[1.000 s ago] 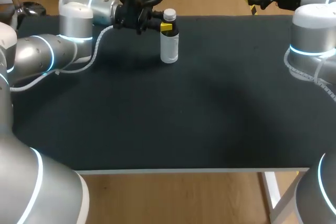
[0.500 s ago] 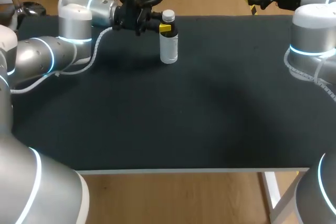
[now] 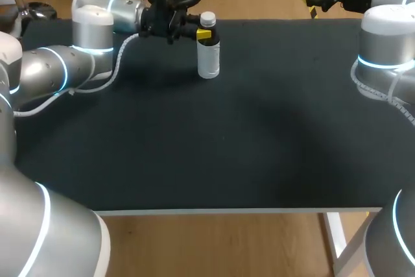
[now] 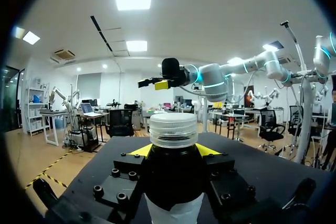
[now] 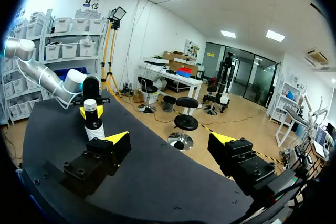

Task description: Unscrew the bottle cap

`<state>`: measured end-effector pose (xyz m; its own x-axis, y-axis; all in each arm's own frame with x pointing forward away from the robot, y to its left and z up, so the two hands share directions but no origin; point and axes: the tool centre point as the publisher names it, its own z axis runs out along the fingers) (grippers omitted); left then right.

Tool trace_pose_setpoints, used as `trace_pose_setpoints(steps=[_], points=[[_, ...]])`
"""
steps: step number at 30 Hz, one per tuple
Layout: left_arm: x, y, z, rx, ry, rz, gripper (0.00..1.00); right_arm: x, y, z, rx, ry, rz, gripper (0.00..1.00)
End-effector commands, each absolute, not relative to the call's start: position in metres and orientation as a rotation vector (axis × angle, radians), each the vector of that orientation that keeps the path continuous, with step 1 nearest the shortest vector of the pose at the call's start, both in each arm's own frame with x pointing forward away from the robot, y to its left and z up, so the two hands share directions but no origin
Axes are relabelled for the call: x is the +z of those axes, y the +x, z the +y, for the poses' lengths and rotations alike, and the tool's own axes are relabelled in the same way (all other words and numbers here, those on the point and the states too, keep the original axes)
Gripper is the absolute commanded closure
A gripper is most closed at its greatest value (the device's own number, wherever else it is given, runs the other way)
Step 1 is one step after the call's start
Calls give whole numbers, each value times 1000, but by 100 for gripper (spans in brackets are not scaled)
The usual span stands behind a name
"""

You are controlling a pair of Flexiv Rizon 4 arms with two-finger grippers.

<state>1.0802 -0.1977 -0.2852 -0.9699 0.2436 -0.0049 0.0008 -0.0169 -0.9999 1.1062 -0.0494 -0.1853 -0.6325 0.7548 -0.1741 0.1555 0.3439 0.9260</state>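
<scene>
Even overhead light, faint soft shadows

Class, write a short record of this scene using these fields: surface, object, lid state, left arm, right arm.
surface: black table
object: bottle, white with a dark neck, upright on the table
lid state: cap on the bottle, not yet removed
left arm: left pincer shut on the bottle's dark neck, just below the cap
right arm: right pincer open, holding nothing, well apart from the bottle
</scene>
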Motion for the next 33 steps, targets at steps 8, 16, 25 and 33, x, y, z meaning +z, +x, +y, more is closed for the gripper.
trace_pose_setpoints(steps=[8, 16, 25, 33], points=[[-289, 1088, -198, 2067, -341, -2020, 100, -185, 1106, -50, 1292, 792, 2012, 0], [-289, 1088, -198, 2067, -341, -2020, 100, -185, 1107, -20, 1584, 589, 2141, 0], [-289, 1088, -198, 2067, -341, -2020, 100, -198, 1094, 22, 1836, 420, 2233, 0], [-289, 1088, -198, 2067, -341, -2020, 100, -208, 1083, 51, 1876, 339, 2306, 0]])
